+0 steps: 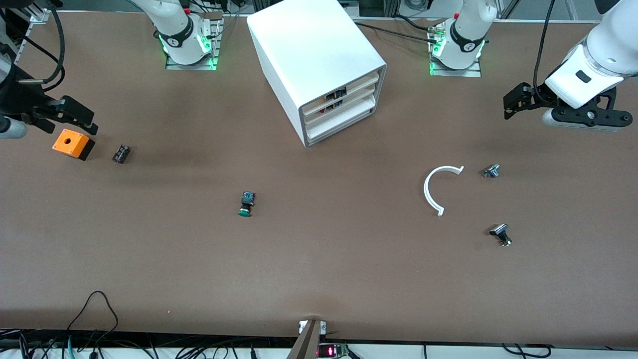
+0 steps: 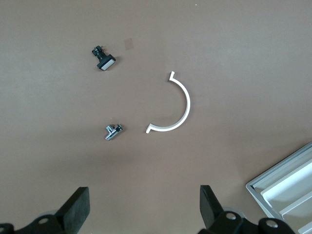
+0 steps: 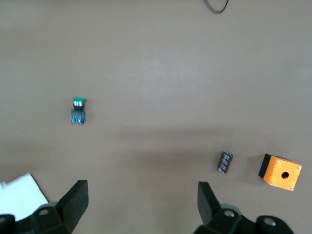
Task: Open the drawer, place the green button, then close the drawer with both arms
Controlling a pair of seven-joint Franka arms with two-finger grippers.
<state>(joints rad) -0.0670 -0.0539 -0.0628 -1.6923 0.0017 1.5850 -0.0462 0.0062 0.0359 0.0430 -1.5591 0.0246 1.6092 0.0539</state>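
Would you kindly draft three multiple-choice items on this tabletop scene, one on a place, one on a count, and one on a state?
1. Where does the button lie?
A. in the drawer
B. on the bare table, nearer to the front camera than the cabinet
C. on the orange box

2. How many drawers does the cabinet hold?
A. two
B. three
C. five

3. How is the drawer, the bottommost one?
A. shut
B. pulled fully out
C. lifted off the cabinet

Answers: 1 B, the green cap rests on the table below the cabinet in the front view. 2 B, three fronts are stacked. 3 A, its front sits flush, while the left gripper and right gripper hang open, away from it.
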